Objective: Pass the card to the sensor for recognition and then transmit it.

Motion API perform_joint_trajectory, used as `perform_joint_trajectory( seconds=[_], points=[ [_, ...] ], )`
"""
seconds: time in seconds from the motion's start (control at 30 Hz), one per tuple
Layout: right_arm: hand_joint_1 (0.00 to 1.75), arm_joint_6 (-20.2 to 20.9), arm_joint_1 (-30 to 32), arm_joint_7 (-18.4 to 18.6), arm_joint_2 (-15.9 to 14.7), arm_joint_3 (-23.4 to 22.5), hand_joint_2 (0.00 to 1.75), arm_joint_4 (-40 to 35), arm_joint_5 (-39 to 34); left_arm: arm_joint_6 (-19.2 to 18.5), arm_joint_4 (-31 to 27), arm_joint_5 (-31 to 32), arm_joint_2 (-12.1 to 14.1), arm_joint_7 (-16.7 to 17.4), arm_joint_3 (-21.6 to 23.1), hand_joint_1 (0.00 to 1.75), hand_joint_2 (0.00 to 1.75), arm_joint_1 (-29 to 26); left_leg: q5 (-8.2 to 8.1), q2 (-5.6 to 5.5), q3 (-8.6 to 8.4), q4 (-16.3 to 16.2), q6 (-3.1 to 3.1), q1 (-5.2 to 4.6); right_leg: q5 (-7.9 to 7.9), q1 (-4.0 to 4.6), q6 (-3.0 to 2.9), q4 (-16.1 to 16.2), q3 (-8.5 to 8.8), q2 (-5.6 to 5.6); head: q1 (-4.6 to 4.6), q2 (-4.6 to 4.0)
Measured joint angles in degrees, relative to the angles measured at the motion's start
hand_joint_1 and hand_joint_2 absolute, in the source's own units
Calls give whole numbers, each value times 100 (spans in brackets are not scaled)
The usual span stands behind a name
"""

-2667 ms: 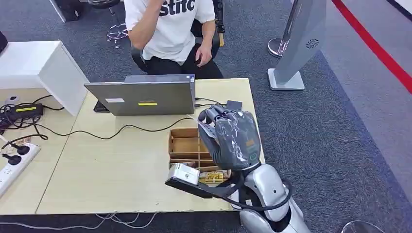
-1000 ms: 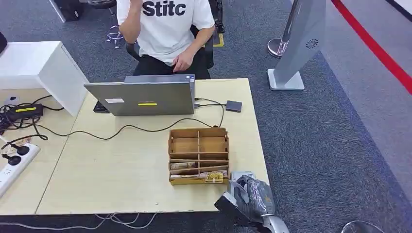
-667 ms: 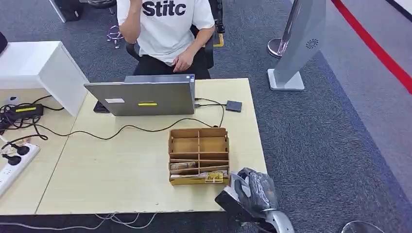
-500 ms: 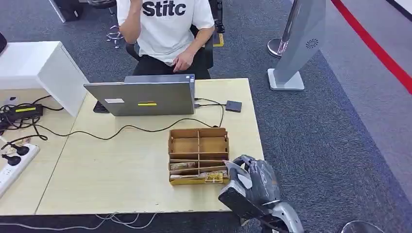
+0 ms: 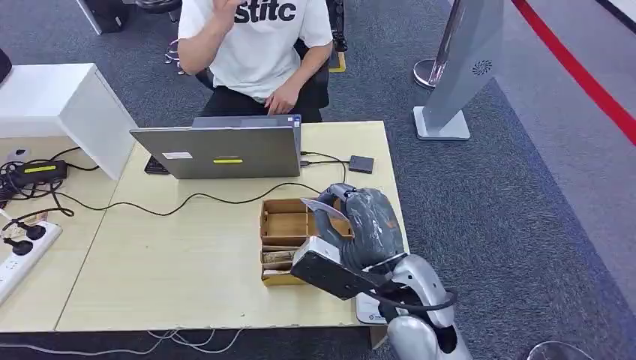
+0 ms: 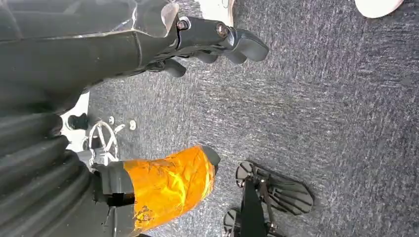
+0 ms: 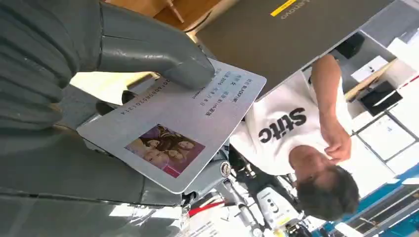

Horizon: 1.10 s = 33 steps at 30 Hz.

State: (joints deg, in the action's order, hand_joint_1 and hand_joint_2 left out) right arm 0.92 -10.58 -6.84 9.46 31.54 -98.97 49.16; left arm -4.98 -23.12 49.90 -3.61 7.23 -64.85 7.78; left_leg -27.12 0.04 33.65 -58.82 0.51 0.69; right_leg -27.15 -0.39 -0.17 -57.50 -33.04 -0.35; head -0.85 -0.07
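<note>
Lifted from the table's near right corner, the right hand [image 5: 358, 219] now pinches the card [image 7: 173, 129] above the wooden organiser [image 5: 289, 223], ready for the person behind the laptop.

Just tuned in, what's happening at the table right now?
The robot's right hand holds a card, thumb pressed on its printed face, raised above the wooden divider box on the table. The white sensor lies at the table's near right corner, already visited. A person sits behind the laptop. The left hand hangs over the carpet, holding nothing.
</note>
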Motion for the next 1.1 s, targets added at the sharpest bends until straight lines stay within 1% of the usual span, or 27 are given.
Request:
perform_joint_trajectory(
  seconds=[0.1,0.2,0.3,0.37,0.63,0.67,0.7,0.87,0.97,1.1],
  points=[
    [175,156,-191,189,0,83,175,145,-70,2,0,26,-2,33,15,0,175,22,-3,3,1,0,2,0,0,0,0,0,-4,4,2,0],
    [175,288,-515,335,57,166,175,604,-76,4,0,81,-31,144,59,0,175,116,-1,1,1,0,3,0,1,0,0,0,-2,0,0,0],
    [175,356,-760,291,135,258,175,1099,-109,17,0,94,-77,212,81,0,175,180,8,1,0,0,5,1,7,0,-7,-1,-2,0,2,0],
    [175,372,-807,267,164,291,175,1280,-109,20,0,101,-96,225,92,0,175,203,8,0,0,0,5,1,7,1,-7,-1,-2,0,0,0],
    [175,286,-818,252,173,321,175,1591,-116,46,0,101,-135,225,133,0,175,222,5,1,2,0,6,1,6,0,-7,-1,-7,2,0,0],
    [80,269,-818,252,173,310,175,1604,-116,48,0,101,-133,225,151,0,175,223,5,1,2,0,6,1,6,0,-6,-1,-8,2,0,0],
    [2,245,-818,249,173,291,175,1620,-116,52,0,101,-133,225,166,0,175,223,5,2,2,0,6,1,6,0,-6,-1,-8,2,0,0],
    [0,162,-757,221,173,223,175,1602,-173,61,0,94,-122,234,188,0,175,221,5,1,2,0,6,1,6,1,-7,-1,-8,2,0,0],
    [0,40,-715,208,173,142,175,1489,-225,61,0,63,-111,234,188,0,175,214,5,1,2,0,6,1,5,1,-7,-1,-9,2,0,0],
    [0,29,-602,197,173,85,175,1390,-225,61,0,63,-105,234,188,0,175,203,4,0,5,1,6,1,5,1,-7,-1,-10,2,0,0]
  ],
)
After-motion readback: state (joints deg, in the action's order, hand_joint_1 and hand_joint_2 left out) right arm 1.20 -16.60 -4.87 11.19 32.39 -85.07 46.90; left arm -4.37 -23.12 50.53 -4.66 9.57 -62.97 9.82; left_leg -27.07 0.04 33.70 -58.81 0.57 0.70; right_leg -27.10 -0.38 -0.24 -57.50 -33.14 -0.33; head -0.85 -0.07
